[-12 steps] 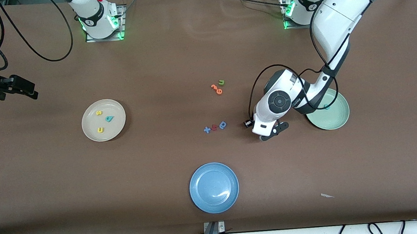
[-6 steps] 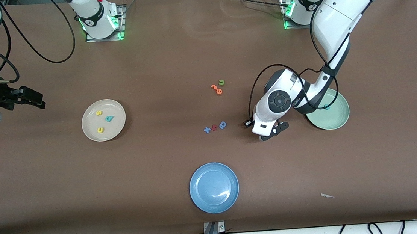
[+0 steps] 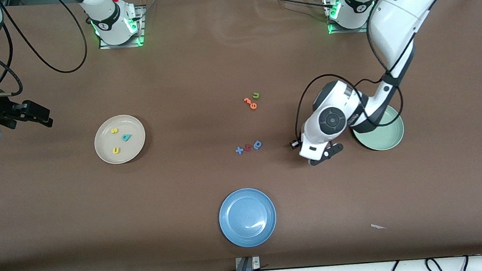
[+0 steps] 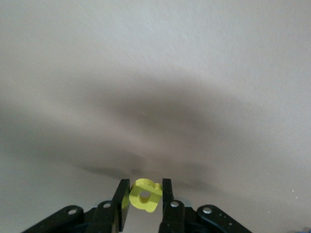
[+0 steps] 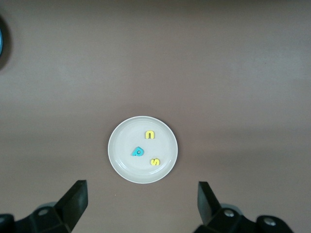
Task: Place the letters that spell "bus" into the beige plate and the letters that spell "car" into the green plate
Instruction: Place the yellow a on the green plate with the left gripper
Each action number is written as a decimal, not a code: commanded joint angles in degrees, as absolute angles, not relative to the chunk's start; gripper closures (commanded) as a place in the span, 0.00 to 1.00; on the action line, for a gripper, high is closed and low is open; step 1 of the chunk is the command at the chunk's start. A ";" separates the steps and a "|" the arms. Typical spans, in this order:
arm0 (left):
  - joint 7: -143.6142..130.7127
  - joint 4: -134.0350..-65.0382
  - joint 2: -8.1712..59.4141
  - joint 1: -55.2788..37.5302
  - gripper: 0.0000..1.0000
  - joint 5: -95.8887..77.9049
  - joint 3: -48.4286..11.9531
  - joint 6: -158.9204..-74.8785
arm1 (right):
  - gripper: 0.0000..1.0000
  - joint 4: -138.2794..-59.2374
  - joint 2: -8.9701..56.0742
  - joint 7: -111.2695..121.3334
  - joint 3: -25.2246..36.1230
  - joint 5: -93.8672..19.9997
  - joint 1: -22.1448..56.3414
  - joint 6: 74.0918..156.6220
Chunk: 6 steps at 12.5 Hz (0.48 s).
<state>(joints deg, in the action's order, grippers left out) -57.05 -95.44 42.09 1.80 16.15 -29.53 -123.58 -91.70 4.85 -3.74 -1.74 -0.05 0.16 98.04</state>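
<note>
The left gripper is pinching the yellow "a" between its narrowed fingers, hanging over bare table just beside the green plate, on the side toward the right arm's end. The plate is lying toward the left arm's end from the fingers. The small foam letter is sitting tilted in the grip. The right gripper is waiting, spread wide, above the beige plate.

Matt brown worktop; glossy blue plate; matt yellow foam "a"; glossy white arm shells.
</note>
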 commanded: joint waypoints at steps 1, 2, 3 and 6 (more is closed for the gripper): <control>-49.25 -96.50 37.63 9.72 0.94 15.91 -34.96 -115.61 | 0.00 -92.11 3.95 -2.81 -1.76 0.44 0.44 98.70; -45.74 -96.50 36.83 13.67 0.94 15.91 -37.59 -111.05 | 0.00 -92.02 4.22 -2.73 -1.67 0.35 0.44 99.14; -41.00 -96.68 36.13 17.71 0.94 15.91 -39.79 -106.22 | 0.00 -92.02 4.13 -2.72 -1.67 0.18 0.44 98.79; -28.43 -97.82 36.03 25.91 0.94 16.34 -41.75 -99.33 | 0.00 -92.02 3.69 -2.73 -1.58 0.26 0.35 98.52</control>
